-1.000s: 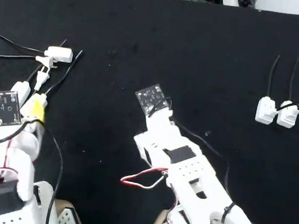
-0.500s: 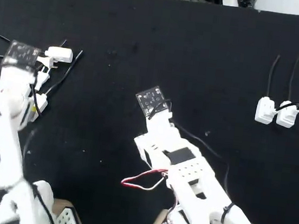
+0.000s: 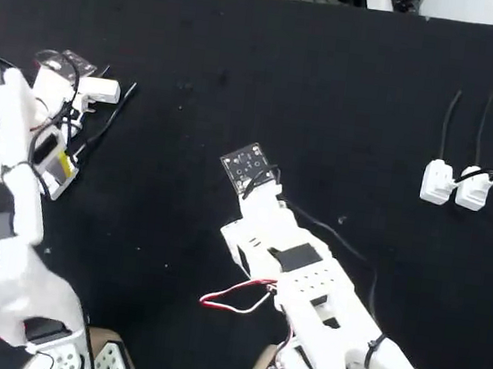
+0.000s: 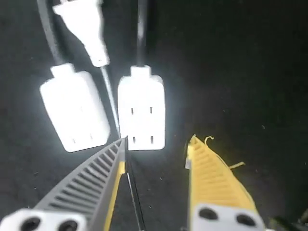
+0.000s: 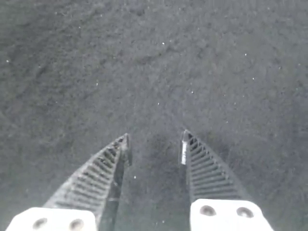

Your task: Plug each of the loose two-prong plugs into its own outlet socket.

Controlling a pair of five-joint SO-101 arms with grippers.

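Left fingers (image 4: pixel 211 178) apart near outlet socket (image 4: pixel 141 111)

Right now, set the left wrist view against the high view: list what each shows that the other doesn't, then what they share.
Left wrist view: slot pairs on a white rectangular outlet block, with the open left tool at its near edge. High view: the white right arm at table centre and two small white corded blocks off to its side. Both: the black cloth table and thin black cords.
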